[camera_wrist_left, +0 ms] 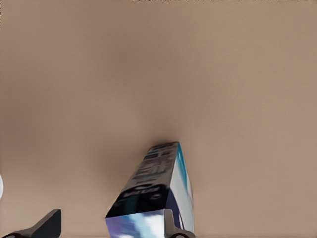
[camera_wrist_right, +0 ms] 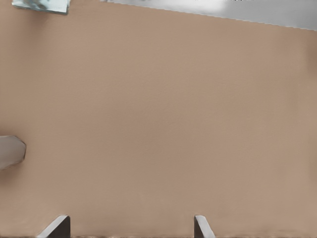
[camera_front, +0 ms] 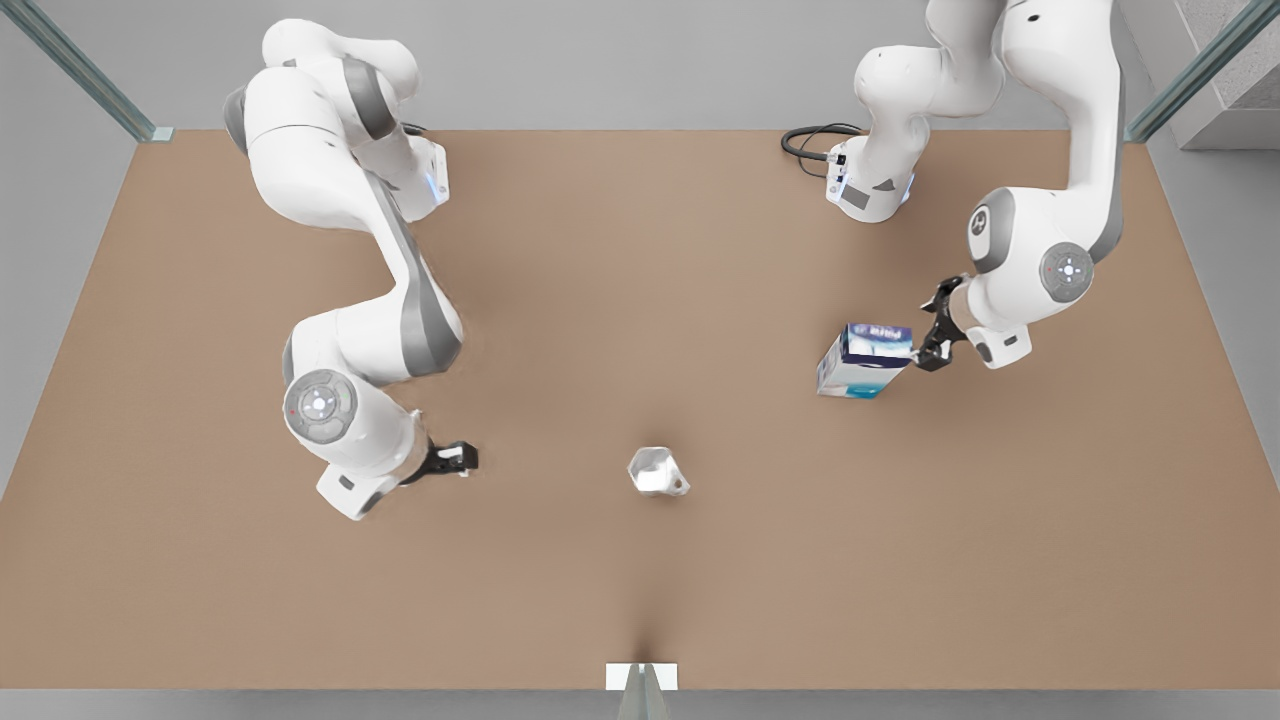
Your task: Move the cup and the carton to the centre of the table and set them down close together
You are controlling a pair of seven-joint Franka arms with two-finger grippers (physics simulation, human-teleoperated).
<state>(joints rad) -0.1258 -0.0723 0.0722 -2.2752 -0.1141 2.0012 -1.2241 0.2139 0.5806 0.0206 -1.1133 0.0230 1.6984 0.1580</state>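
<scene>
Left gripper point(camera_front: 925, 340) beside upright carton point(camera_front: 865, 360), jaws spread, not gripping; right gripper point(camera_front: 455, 460) spread, waiting near cup point(camera_front: 657, 471) on counter point(camera_front: 640, 250).

The desk point(camera_front: 640, 560) is plain matte tan-brown. The cup point(camera_front: 656, 470) is pale grey-white. The carton point(camera_front: 862, 362) is white and light blue with a dark navy top band bearing white lettering. Both arms are white with grey joints and black hands.

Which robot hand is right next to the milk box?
The left gripper, on the front view's right, sits right at the carton. The right gripper waits open over bare table, apart from the cup.
</scene>
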